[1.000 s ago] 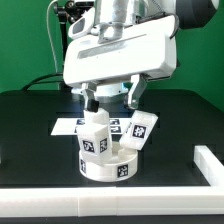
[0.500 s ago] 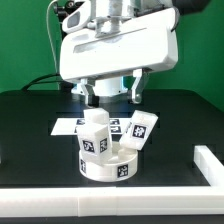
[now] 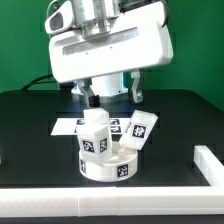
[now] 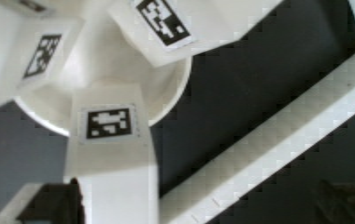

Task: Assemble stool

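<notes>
The stool's round white seat [image 3: 105, 166] lies on the black table with tagged white legs standing on it. One leg [image 3: 95, 135] is upright, another [image 3: 139, 130] leans toward the exterior view's right. My gripper [image 3: 110, 97] hangs open just above them and holds nothing. In the wrist view the seat [image 4: 138, 85] shows with one leg [image 4: 112, 150] reaching up toward the camera near one of the fingers [image 4: 49, 203]. Two more tagged legs [image 4: 165, 22] [image 4: 41, 55] lie beyond it. The gripper [image 4: 195, 207] is spread wide, touching nothing.
The marker board [image 3: 66, 127] lies flat behind the seat. A white L-shaped rail [image 3: 207, 166] runs along the table at the exterior view's right, and it crosses the wrist view [image 4: 289, 125] as a diagonal bar.
The arm has risen a little and barely shifted sideways. The jaws stayed open, and the seat and legs have not moved.
</notes>
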### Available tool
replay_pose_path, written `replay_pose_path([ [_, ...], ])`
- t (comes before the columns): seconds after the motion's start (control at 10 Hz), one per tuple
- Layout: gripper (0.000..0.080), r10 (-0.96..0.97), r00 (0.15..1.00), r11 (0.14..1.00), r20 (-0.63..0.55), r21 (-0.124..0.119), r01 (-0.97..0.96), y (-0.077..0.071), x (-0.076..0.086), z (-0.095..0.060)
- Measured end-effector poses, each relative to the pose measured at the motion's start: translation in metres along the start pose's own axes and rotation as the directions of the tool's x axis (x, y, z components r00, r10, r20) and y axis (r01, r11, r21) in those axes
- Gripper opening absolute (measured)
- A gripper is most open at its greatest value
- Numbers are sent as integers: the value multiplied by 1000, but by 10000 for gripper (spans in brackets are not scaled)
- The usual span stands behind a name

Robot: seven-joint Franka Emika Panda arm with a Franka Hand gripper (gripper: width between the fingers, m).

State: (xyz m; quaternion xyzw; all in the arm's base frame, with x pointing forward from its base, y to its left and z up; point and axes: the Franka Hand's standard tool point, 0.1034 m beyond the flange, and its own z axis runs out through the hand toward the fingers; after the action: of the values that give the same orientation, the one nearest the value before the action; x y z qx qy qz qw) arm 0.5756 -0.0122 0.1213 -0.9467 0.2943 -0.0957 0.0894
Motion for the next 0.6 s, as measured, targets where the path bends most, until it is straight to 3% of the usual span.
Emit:
replay_pose_path([
  [0.3,648,-232,973,973,14,-9,232,-10,-8,3],
  [0.6,648,-358,934,933,14,-19,358,-6,-5,2],
])
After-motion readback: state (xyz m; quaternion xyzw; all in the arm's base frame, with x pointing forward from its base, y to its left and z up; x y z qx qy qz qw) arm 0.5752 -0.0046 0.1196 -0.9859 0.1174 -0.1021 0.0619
